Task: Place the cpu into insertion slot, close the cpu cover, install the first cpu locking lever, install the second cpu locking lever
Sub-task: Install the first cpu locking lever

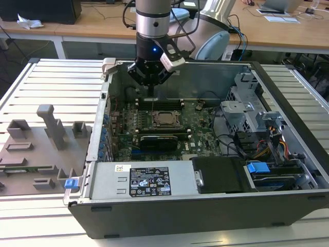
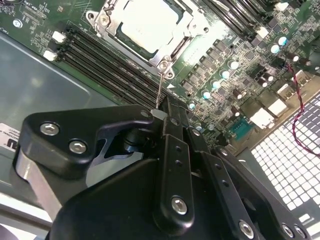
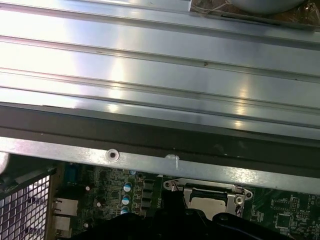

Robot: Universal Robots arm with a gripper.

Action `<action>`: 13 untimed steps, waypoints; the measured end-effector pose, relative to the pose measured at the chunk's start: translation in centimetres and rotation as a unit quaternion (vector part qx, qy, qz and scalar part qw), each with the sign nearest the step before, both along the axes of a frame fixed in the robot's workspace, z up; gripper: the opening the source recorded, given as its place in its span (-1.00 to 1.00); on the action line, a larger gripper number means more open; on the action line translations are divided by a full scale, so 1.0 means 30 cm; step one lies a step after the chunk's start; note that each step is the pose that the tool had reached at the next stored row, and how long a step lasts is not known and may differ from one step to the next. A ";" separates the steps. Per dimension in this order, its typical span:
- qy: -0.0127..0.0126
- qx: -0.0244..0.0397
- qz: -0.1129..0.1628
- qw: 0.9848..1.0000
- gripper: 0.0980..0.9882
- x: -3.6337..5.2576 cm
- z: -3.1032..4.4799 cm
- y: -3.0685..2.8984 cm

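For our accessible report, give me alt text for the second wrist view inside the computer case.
The black gripper pinches the tip of a thin wire locking lever that stands up from a corner of the cpu cover. Beyond it, the cpu sits under that closed cover, with black memory slots alongside.

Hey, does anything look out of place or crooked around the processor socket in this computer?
One thing: a thin wire lever stands up from the corner of the metal cover, its top pinched in the gripper, rather than lying latched flat. The chip sits square under the cover.
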State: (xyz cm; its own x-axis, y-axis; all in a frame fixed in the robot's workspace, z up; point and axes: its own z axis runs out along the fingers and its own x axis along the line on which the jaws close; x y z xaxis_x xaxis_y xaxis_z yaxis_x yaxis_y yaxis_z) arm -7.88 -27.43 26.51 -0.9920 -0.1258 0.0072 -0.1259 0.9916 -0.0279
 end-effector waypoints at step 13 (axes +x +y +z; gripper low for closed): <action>0.000 0.000 0.000 1.000 -0.98 0.008 -0.023 0.000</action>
